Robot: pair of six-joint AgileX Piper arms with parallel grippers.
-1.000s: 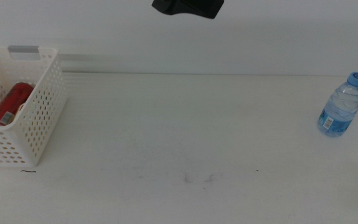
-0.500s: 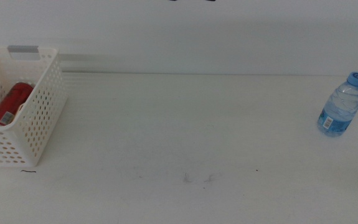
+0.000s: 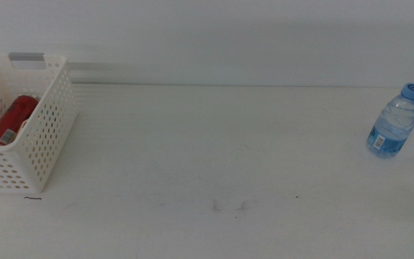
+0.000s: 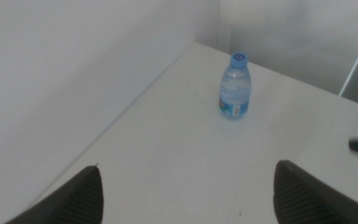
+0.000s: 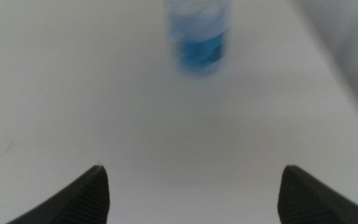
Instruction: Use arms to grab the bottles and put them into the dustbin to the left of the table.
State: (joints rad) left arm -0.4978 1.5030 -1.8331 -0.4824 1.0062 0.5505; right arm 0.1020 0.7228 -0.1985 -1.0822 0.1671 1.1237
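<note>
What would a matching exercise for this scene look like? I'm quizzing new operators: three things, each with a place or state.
Things:
1. can
2. bottle
3. right gripper

Places or states:
A. upright near the table's right edge
B. open, pointed at the bottle
C. lying inside the basket

Pairs: 1-C, 2-A, 3-B

Bare table around lone bottle
</note>
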